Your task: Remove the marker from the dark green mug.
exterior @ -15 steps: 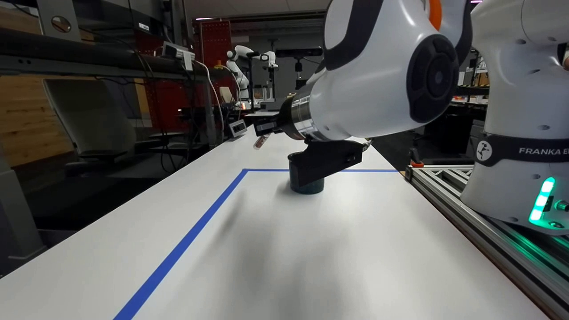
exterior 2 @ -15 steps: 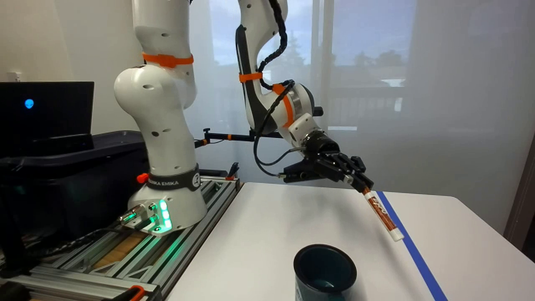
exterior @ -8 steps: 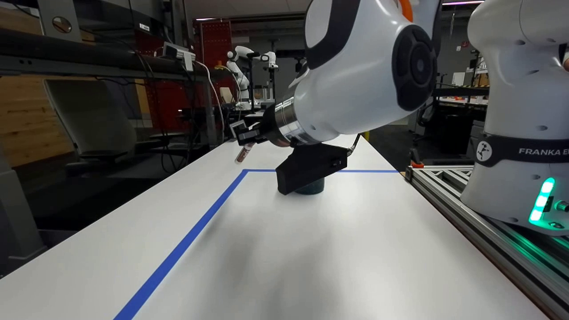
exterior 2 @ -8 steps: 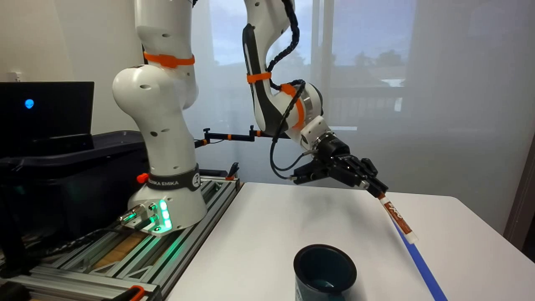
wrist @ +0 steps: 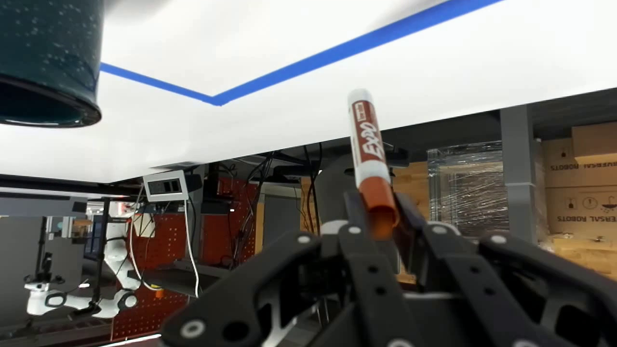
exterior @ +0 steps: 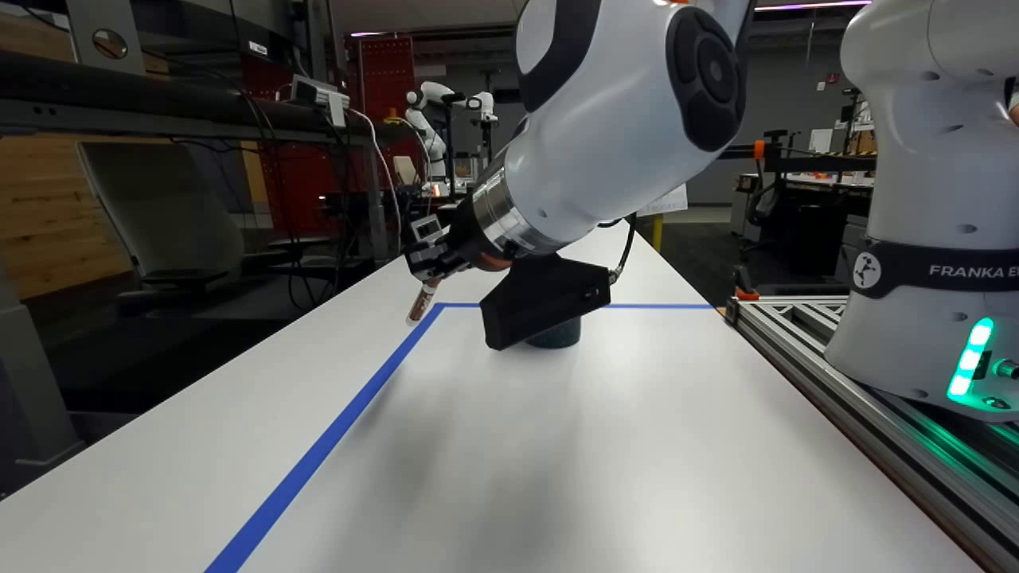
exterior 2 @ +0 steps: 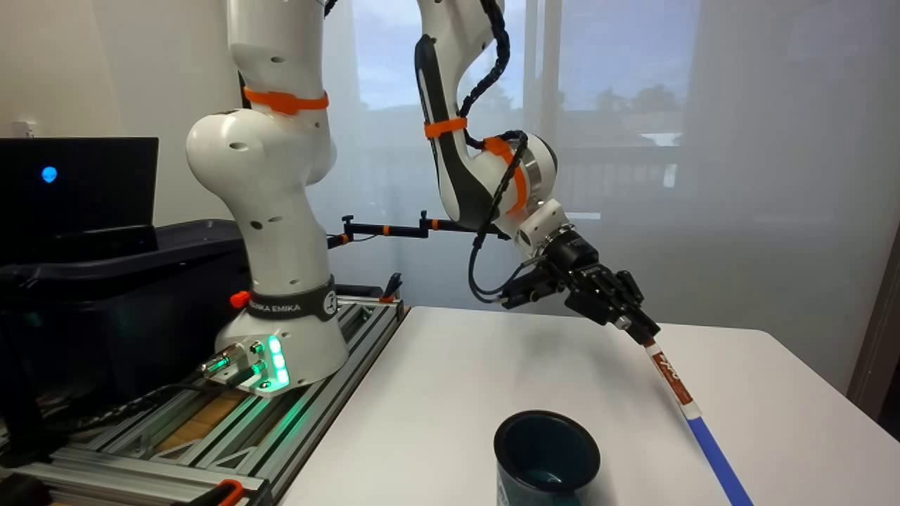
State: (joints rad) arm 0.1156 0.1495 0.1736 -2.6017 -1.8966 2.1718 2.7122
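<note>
Marker (wrist: 368,140) is pinched in downward-slanted end effector (exterior 2: 647,333).

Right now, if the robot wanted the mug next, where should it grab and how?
Probably the rim of the mug, coming from straight above and pinching it from inside and outside: the mug stands upright, open mouth up. The end effector holds the marker, so that should be set down first.

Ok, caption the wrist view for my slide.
The gripper holds a brown Expo marker outside the dark green mug, blue tape marking the white table.
</note>
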